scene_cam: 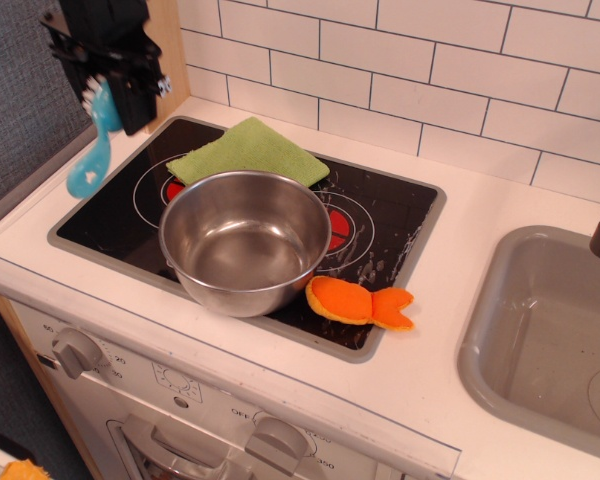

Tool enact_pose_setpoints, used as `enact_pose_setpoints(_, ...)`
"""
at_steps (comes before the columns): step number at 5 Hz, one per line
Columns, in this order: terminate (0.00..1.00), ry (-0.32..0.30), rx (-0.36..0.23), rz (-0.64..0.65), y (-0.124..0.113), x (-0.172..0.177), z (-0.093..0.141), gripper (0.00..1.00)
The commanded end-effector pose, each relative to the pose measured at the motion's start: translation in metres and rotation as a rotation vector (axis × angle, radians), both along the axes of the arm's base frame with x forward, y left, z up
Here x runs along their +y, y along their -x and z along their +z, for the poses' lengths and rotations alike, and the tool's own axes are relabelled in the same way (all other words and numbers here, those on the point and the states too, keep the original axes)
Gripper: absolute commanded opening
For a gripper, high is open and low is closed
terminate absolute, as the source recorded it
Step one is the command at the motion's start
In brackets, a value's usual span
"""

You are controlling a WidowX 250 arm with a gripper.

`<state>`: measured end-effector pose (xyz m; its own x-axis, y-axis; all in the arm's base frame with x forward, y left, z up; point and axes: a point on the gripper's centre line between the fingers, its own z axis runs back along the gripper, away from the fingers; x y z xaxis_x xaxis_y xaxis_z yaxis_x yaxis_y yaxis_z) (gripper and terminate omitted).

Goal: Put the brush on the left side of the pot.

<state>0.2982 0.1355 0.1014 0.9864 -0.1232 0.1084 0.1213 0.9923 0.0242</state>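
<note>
The light-blue brush with white bristles hangs handle-down from my black gripper, which is shut on its bristle end. It is held in the air above the stove's left edge, to the left of and behind the pot. The shiny steel pot stands empty on the front left of the black cooktop.
A green cloth lies on the cooktop behind the pot. An orange plush fish lies at the pot's front right. A grey sink is at the right. A wooden post and tiled wall stand behind.
</note>
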Motion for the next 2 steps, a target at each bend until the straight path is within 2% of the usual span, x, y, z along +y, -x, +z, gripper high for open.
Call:
enact_pose_setpoints(1, 0.0, -0.017, 0.007, -0.05, -0.01, 0.016, -0.022, 0.0)
enact_pose_setpoints(2, 0.0, -0.022, 0.013, -0.088, -0.011, 0.021, -0.046, 0.0)
